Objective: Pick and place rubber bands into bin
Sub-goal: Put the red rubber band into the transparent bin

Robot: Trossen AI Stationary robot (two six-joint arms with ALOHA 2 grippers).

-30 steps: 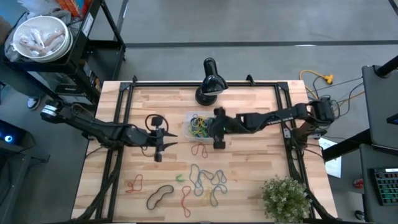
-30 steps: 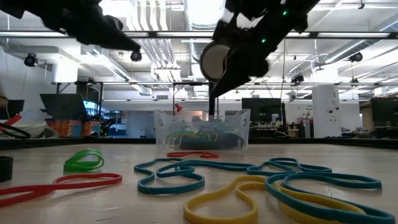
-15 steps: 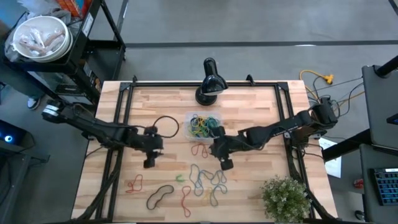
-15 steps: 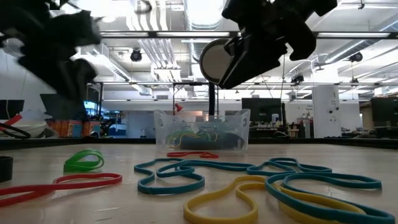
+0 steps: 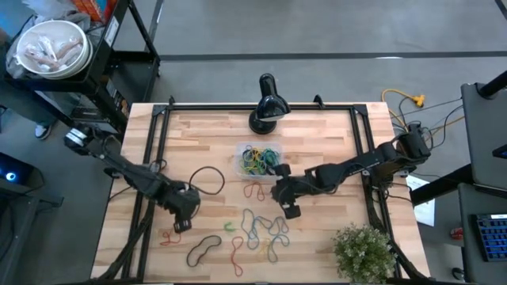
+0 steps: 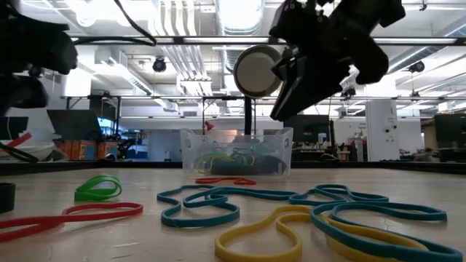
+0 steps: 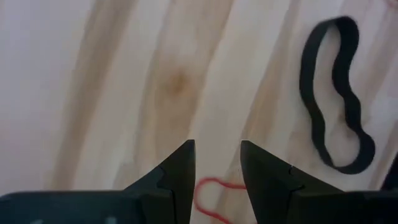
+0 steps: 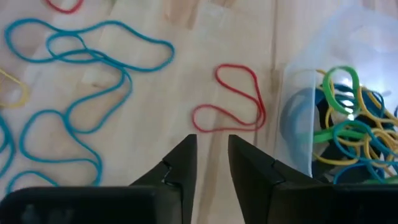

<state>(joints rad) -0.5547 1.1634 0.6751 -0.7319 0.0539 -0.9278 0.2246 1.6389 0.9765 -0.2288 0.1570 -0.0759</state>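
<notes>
Loose rubber bands lie flat on the wooden table: a red one just near of the bin, a tangle of blue ones, a green one, a black one and more red ones. The clear bin holds several bands in yellow, green and blue. My left gripper hovers open over bare wood, with a red band below its fingers and the black band to one side. My right gripper is open above the table between the red band and the blue bands.
A black desk lamp stands at the table's far edge behind the bin. A potted plant sits at the near right corner. A black cable loop hangs beside my left arm. Bare wood lies left of the bin.
My right gripper has left its place over the bin and moved toward the near edge, ending over the table beside the blue bands. My left gripper has swung toward the near edge and slightly left, toward the red and black bands. The bands on the table have stayed put.
</notes>
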